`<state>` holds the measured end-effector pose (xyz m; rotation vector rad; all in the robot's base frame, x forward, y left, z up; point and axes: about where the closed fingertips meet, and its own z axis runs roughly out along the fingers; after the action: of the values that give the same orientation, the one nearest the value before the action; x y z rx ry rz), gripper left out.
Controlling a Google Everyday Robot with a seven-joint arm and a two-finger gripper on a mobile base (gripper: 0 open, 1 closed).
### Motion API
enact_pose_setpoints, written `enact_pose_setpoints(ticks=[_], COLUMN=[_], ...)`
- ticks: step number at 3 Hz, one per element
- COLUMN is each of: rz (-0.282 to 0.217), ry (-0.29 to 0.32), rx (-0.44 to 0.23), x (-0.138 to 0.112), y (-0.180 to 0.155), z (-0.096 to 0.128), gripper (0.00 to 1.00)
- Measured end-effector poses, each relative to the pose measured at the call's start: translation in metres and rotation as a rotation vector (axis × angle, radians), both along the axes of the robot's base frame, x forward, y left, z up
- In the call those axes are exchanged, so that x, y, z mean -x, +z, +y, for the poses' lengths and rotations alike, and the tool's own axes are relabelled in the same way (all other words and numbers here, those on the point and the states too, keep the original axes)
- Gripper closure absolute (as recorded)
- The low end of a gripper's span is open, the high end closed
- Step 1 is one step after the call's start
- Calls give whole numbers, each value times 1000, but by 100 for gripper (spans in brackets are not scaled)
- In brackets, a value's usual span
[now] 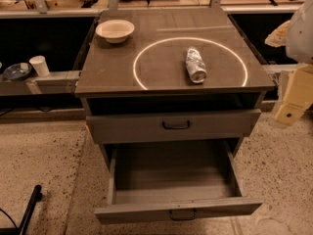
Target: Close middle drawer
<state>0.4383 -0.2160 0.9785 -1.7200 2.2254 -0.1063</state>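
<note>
The middle drawer (182, 210) is pulled far out of the grey cabinet, towards the bottom of the view. It is wide, shallow and empty, with a low flat front panel and a small dark handle (182, 214) at its centre. Above it, the drawer with the taller front panel (173, 126) stands slightly out. My gripper (292, 102), a cream-coloured part below a white arm section, is at the right edge of the view. It is higher than the cabinet top and to the right of it, touching nothing.
On the cabinet top (112, 67) lie a crushed can (195, 64) on its side inside a bright ring and a white bowl (115, 30) at the back left. A shelf on the left holds a white cup (39, 65) and a dark dish (17, 71). A black rod (29, 209) lies on the speckled floor.
</note>
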Motion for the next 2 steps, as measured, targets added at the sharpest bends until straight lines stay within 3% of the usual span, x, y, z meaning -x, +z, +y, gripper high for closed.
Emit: enact_pose_setpoints(ticks=[1,2], rz=[0,46], ry=[0,31], rx=[0,-54], x=[0,1], y=[0,-26], z=[0,1], gripper=[0,0])
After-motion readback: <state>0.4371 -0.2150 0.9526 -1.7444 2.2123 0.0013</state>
